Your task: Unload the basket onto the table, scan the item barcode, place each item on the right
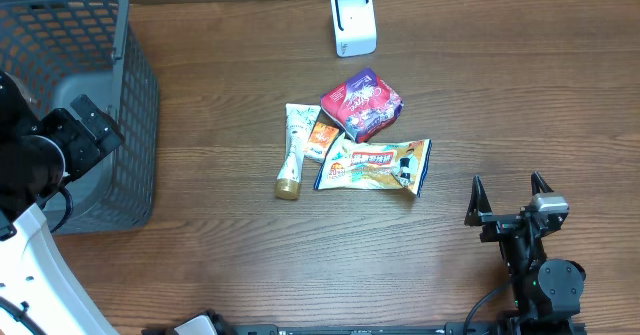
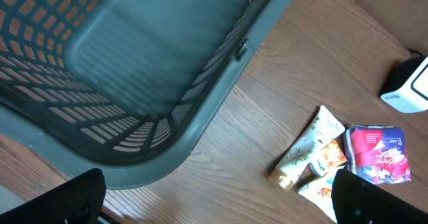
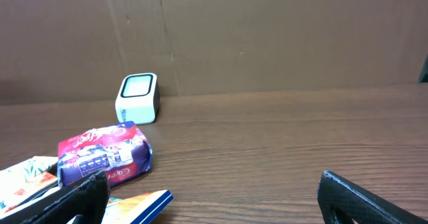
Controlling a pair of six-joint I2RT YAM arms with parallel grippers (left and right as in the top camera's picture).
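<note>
I see a dark wood-grain table (image 1: 520, 95) filling my overhead view. Along its far edge stands a plain brown wall (image 3: 281, 37) with vertical seams, softly and evenly lit.

Soft, even light covers the tabletop (image 1: 520, 95); shadows are faint. Overhead view is sharp; in wrist views the near fingers (image 3: 73, 200) look dark, blurred.

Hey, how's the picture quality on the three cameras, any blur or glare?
Overhead: even, soft light, no hard shadows; the purple packet and scanner look crisp. Left wrist: the grey basket sits close and looks soft; the left fingers are dark blurs in the bottom corners. Right wrist: the right fingers are black and out of focus, the scanner behind is clear, no glare.
</note>
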